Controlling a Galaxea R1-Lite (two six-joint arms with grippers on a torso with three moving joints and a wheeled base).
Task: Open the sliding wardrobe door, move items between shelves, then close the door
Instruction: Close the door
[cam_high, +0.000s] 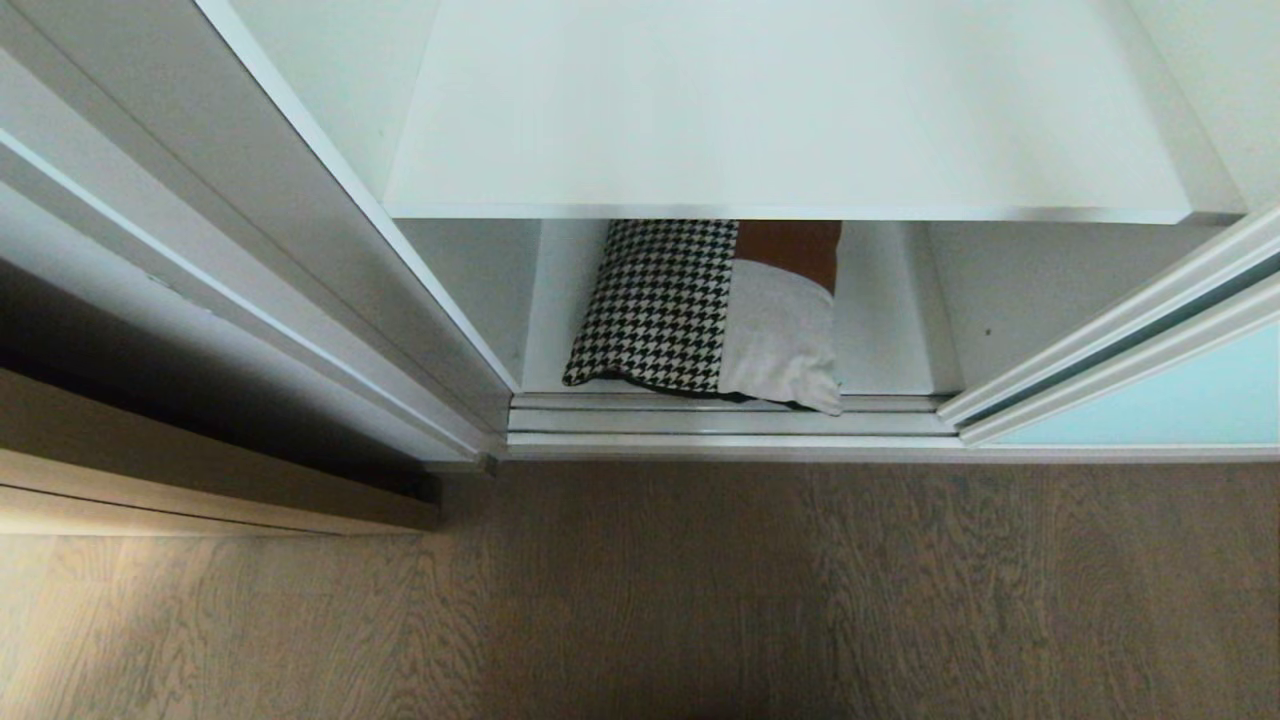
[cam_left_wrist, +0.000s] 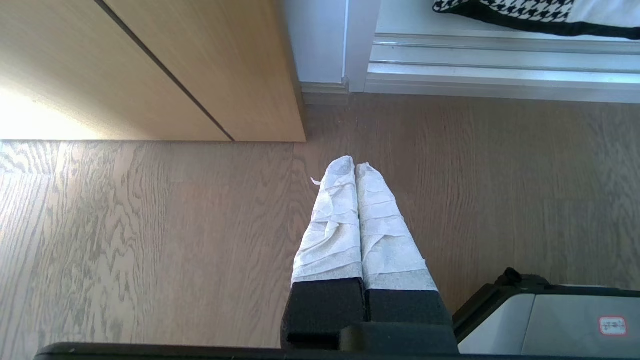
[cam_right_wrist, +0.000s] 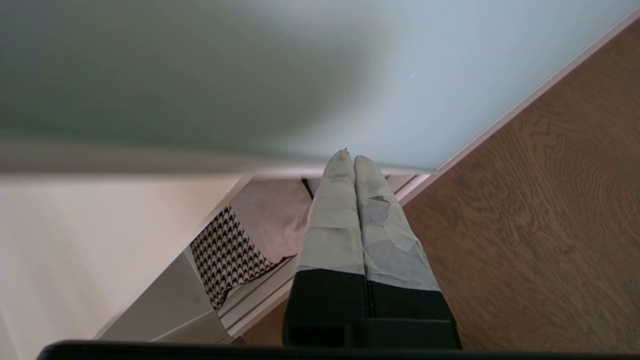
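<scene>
Floor: a grey-brown wood-grain plank floor (cam_high: 800, 600) is being seen nearest, running up to the wardrobe's silver bottom track (cam_high: 730, 420).
Left gripper: the left gripper (cam_left_wrist: 355, 167), its two fingers wrapped in white tape, is being held above the floor, pressed fully together with nothing between them; it is being kept well short of the track.
Light cabinet: a light wood cabinet (cam_left_wrist: 200, 65) with a dark seam is being shown beside the wardrobe's white corner post, on the left.
Right gripper: the right gripper (cam_right_wrist: 348, 159), its fingers wrapped in greyish worn tape, is being held fully closed and empty, its tips being seen against the lower frame edge of the door; whether they are touching it cannot be told.
Door: the sliding wardrobe door (cam_high: 1180, 400), a frosted pale aqua glass panel in a thin silver-white frame, is being seen pushed to the right, leaving the opening uncovered.
Cushion: a square cushion (cam_high: 700, 310), half black-and-white houndstooth with rust-brown and cream patches, is being seen lying on the bottom white shelf (cam_high: 880, 330), one corner resting over the track.
Upper shelf: a plain white flat board (cam_high: 780, 110) is being seen above the cushion, covering its far part.
</scene>
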